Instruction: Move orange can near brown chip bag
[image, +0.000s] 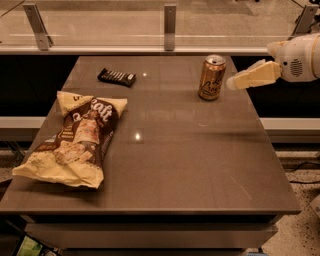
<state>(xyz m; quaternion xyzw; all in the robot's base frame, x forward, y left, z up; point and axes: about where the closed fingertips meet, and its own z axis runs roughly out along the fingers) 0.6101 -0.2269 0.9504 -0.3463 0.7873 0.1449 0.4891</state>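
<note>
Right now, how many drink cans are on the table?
1: the orange can stands upright on the table's far right side; the gripper is just right of it.

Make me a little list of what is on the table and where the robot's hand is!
table: brown, flat top
orange can: standing upright, far right part of the table
brown chip bag: lying flat on the left side, far from the can
black candy bar wrapper: lying flat at the far side, left of the can
gripper: in the air just right of the orange can, pointing at it, not holding it
</note>
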